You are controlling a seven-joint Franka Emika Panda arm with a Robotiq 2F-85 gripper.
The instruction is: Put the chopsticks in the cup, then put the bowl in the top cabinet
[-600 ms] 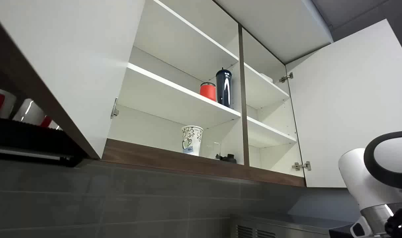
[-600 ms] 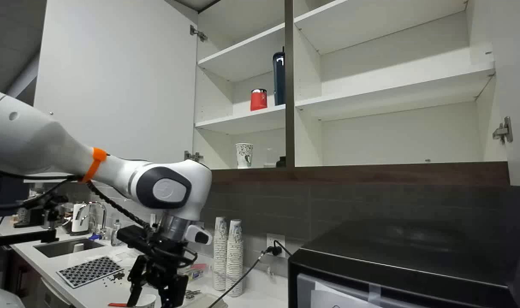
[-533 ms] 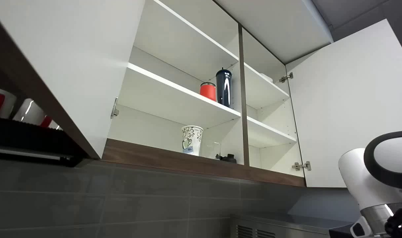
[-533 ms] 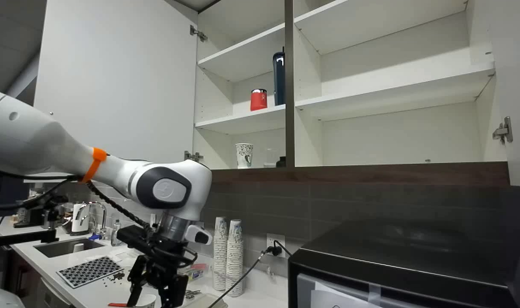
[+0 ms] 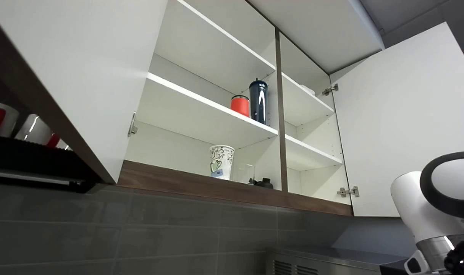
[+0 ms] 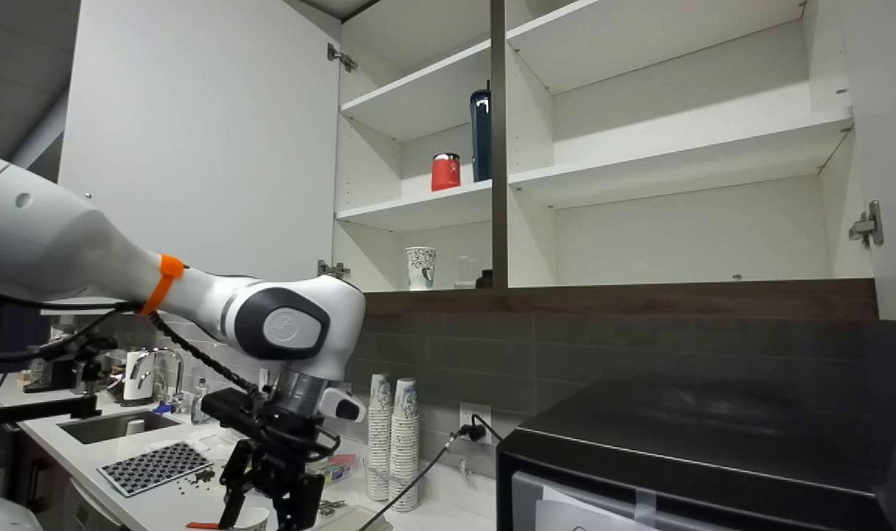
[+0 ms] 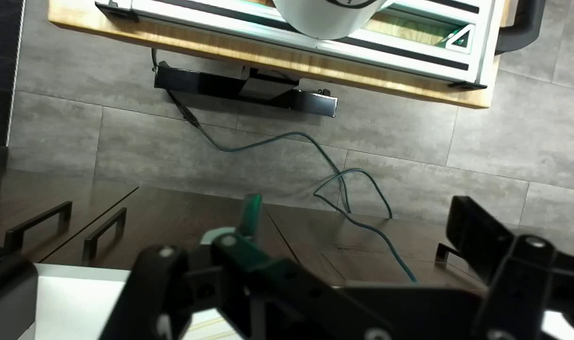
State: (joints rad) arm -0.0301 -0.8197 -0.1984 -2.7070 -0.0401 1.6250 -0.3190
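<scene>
Your pincer (image 7: 357, 212) has its black fingers (image 7: 475, 231) spread wide and holds nothing that you can see; through the gap the wrist view gives you grey floor (image 7: 409, 184), a dark cable (image 7: 294, 133) and brown panels (image 7: 310, 236). In an exterior view it hangs from your white arm (image 6: 337, 317), pointing down toward the near end of the bench (image 6: 153, 509). Low between its fingers there, you see the rim of a white vessel (image 6: 253, 519), cut off by the frame; you cannot tell whether it is the bowl, nor whether a finger touches it. A red strip (image 6: 202, 526) shows just beside the finger nearer the bench's front edge.

The top cabinet (image 6: 676, 301) is above the bench's back edge, and in both exterior views you have its white doors (image 6: 204, 133) swung out. Upright at its bottom stands a white patterned cup (image 6: 421, 267); on the shelf (image 6: 389, 209) above, a red tumbler (image 6: 445, 173) is just beside a dark blue tumbler (image 6: 481, 140).

Along the bench's back edge you have two upright stacks of paper cups (image 6: 379, 450) side by side. A dotted tray (image 6: 153, 468) lies near the front edge, dark crumbs (image 6: 197, 478) beside it, and the sink (image 6: 94, 430) is set in beyond it toward the far end. A black appliance (image 6: 683, 472) stands toward the near end, a sheet of paper (image 6: 580, 516) on its front.
</scene>
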